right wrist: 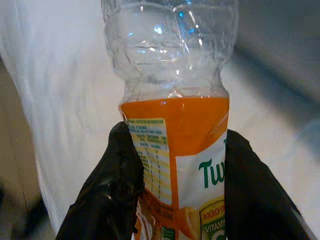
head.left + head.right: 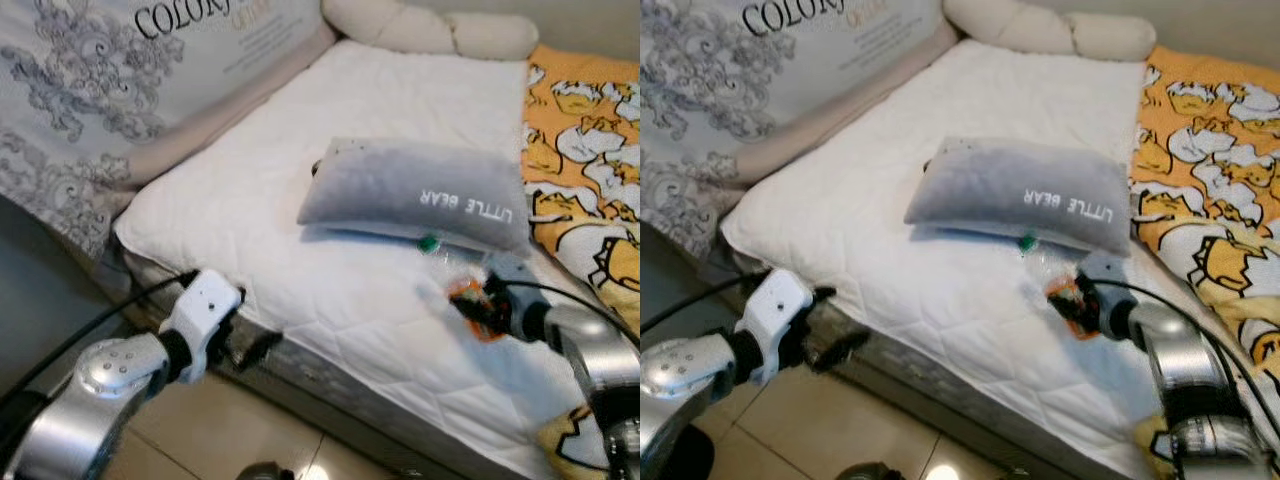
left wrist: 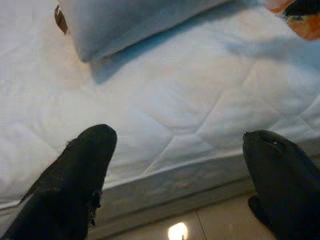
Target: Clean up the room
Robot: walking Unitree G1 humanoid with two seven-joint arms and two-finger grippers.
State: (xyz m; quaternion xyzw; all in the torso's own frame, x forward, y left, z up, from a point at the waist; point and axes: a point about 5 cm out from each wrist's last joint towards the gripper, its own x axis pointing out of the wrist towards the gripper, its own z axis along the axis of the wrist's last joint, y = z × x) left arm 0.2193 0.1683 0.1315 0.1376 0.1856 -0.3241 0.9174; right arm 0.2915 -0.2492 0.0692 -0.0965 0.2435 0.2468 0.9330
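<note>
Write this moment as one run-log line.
right gripper: shut on bottle | over mattress | left gripper: open, idle | pillow: untouched

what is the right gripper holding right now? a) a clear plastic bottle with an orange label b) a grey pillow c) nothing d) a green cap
a: in the right wrist view the right gripper has its two black fingers pressed on either side of the bottle, a clear one with an orange label, above the white mattress near the grey pillow.

You see: clear glossy plastic bottle [image 1: 172, 100], paper-like orange label; matt quilted cloth mattress [image 2: 330, 260]; soft plush grey pillow [image 2: 415, 190]; glossy floor tiles [image 2: 230, 430].
</note>
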